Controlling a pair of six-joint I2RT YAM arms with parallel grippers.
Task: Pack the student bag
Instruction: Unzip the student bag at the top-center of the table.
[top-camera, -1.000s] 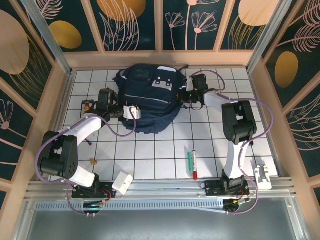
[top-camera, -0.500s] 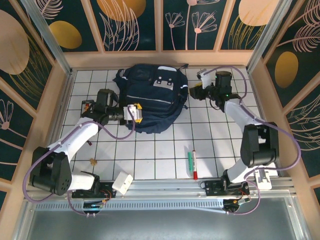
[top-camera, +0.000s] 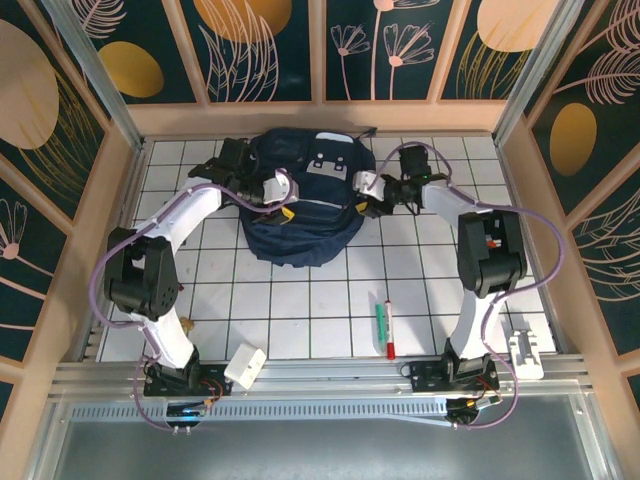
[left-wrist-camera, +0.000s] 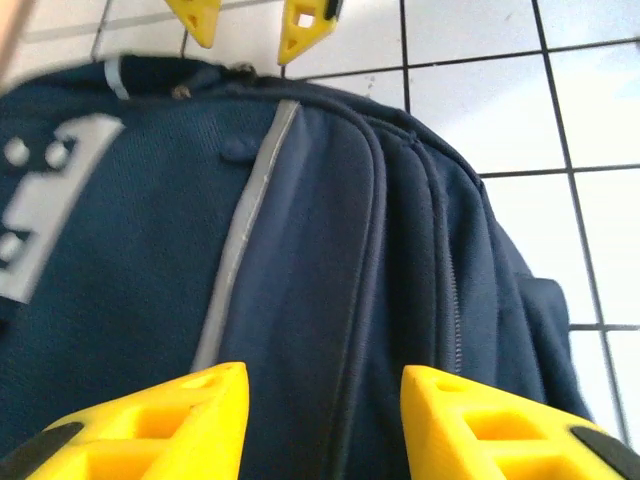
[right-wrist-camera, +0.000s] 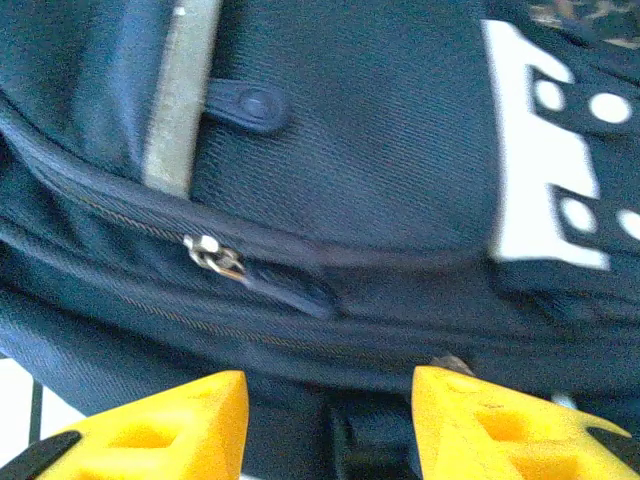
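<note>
1. At the far middle of the tiled surface (top-camera: 300, 300) lies the student bag (top-camera: 305, 215), front face up. Its white buckle patch (top-camera: 325, 165) is toward the back wall.
2. Seen from the right wrist, a zip line crosses the student bag (right-wrist-camera: 350, 150) with a metal zipper pull (right-wrist-camera: 213, 255) lying on it, and the zip looks closed there. What the bag holds cannot be told.
3. From the left wrist, the pale piping stripe (left-wrist-camera: 245, 230) runs down the navy fabric of the bag (left-wrist-camera: 120, 300) beside curved seams.
4. Nearer the arm bases, well apart from the bag, a green marker (top-camera: 380, 322) and a red-capped marker (top-camera: 390, 332) lie side by side. A white block (top-camera: 244, 364) sits at the near edge.
5. From its near-left base the left arm bends out to the left, and its forearm crosses in over the bag's upper left part. The left hand (top-camera: 283, 190) has its yellow fingers spread, with nothing between them (left-wrist-camera: 325, 420).
6. From its near-right base the right arm rises to an elbow on the right, and its forearm points left at the bag's upper right edge. The right hand (top-camera: 362, 190) is also spread and empty (right-wrist-camera: 325, 420).
7. The two hands face each other across the bag's top. Whether either touches the fabric cannot be told.
</note>
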